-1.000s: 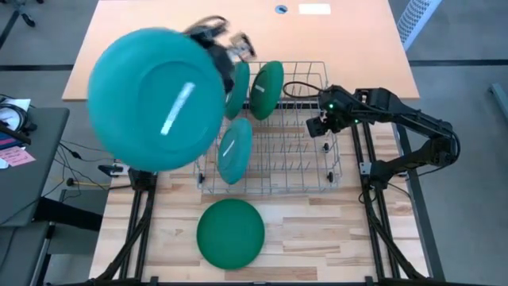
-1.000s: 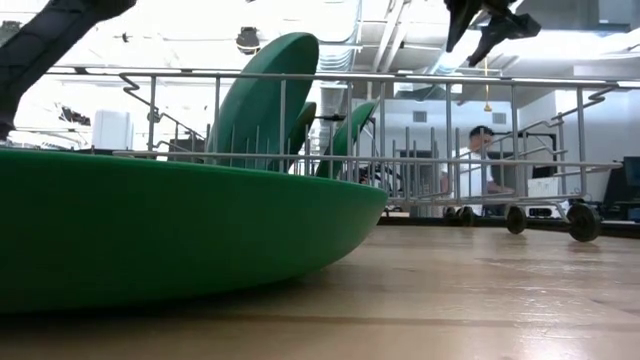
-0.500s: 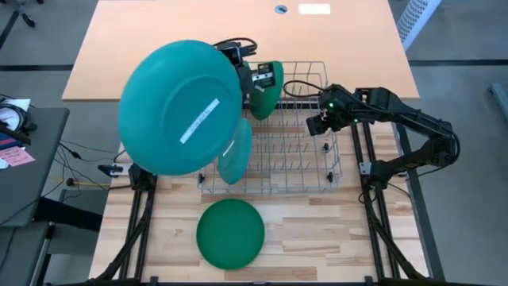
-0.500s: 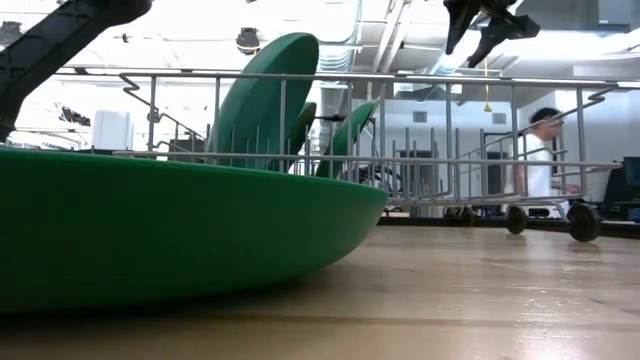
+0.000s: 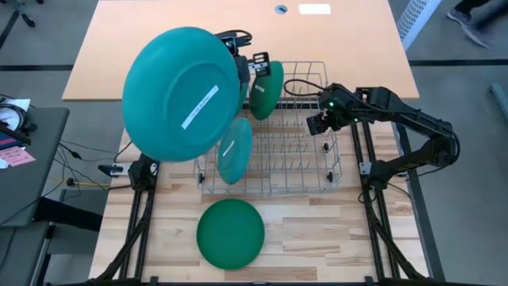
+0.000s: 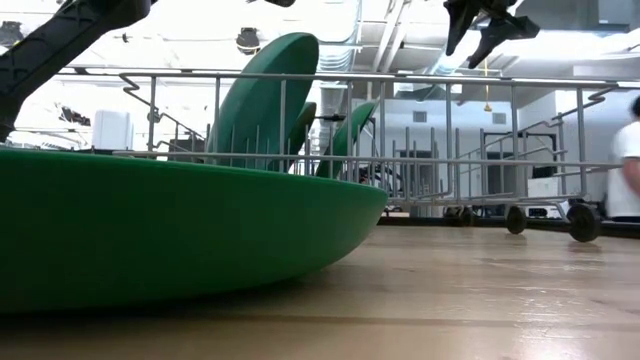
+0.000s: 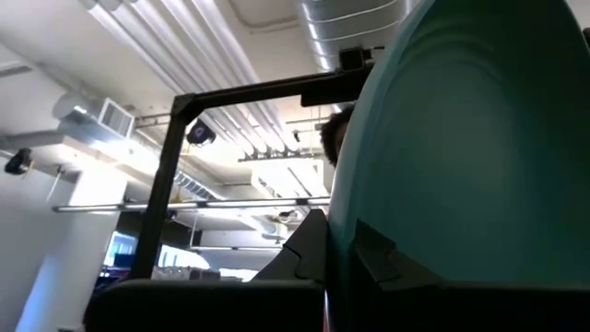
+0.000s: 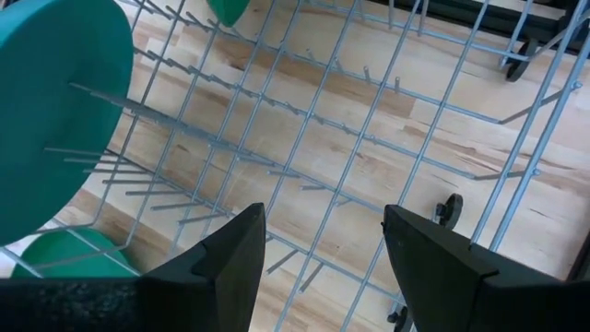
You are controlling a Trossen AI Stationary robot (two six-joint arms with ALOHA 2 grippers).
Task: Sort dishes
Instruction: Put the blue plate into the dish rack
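Raised teal plate (image 5: 184,95) over wire rack (image 5: 313,163)

The big teal plate (image 5: 184,94) held high in the left claw (image 5: 238,49) now sits further toward the wire rack (image 5: 317,151) than a second ago, covering the rack's left rear corner. The person (image 6: 628,160) behind the worktop now stands at the low view's right edge.

No readable text anywhere. White strip label (image 5: 200,106) on underside of raised teal plate (image 5: 163,111), lettering too small to tell. White rectangular tag (image 5: 315,9) on far desk (image 5: 143,32) edge, also illegible.
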